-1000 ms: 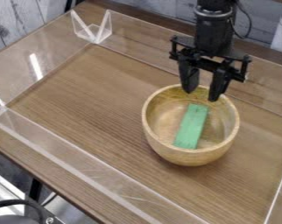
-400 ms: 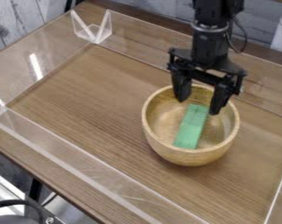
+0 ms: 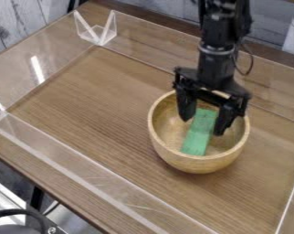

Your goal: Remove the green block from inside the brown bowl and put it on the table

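Green block [image 3: 198, 135], a small flat bar of solid bright green, lies inside the round light tan wooden bowl [image 3: 200, 133], stretching across the bowl's floor. To the left of it, the brown wood-grain tabletop [image 3: 89, 101] stretches bare between low clear acrylic walls [image 3: 64, 160], with a folded clear plastic piece [image 3: 96, 27] at the far left corner. Moving right to the bowl, the black pincer [image 3: 209, 108] now has its tips dipped below the rim, straddling the block's far end with its jaws spread wide and nothing between them gripped. A second ago it hung above the bowl, with the jaws about as wide; since then it has dropped straight down. That puts the task at the approach to the grasp: the block is not yet touched as far as can be told, and closing on it looks like the next need.
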Available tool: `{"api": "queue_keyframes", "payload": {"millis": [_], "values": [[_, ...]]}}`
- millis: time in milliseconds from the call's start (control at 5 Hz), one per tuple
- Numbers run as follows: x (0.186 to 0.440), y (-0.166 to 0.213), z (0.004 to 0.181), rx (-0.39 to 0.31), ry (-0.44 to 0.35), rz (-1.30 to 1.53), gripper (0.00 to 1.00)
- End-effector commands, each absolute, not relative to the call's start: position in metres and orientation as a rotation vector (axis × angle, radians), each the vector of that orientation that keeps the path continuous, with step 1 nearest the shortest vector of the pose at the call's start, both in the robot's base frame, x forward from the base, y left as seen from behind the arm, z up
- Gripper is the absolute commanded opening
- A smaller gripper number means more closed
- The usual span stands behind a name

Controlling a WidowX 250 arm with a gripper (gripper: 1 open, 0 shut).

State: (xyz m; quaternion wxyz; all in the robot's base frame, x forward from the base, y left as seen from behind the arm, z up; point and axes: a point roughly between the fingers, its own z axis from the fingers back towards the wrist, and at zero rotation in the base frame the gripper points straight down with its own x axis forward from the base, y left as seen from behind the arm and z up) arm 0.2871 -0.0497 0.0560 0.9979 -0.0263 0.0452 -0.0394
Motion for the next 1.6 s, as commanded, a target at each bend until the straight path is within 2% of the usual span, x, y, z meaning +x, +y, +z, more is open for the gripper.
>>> {"api": "queue_keyframes", "payload": {"millis": [0,400,800,1000,1200,1400], "values": [[0.292,-0.051,0.058,-0.049,0.058,-0.087,0.00],[0.293,-0.051,0.067,-0.055,0.045,-0.084,0.00],[0.297,-0.047,0.102,-0.056,-0.006,-0.076,0.00],[0.302,-0.047,0.135,-0.055,-0.051,-0.070,0.00],[0.300,-0.047,0.126,-0.055,-0.028,-0.075,1.00],[0.298,-0.046,0.117,-0.054,-0.006,-0.083,1.00]]}}
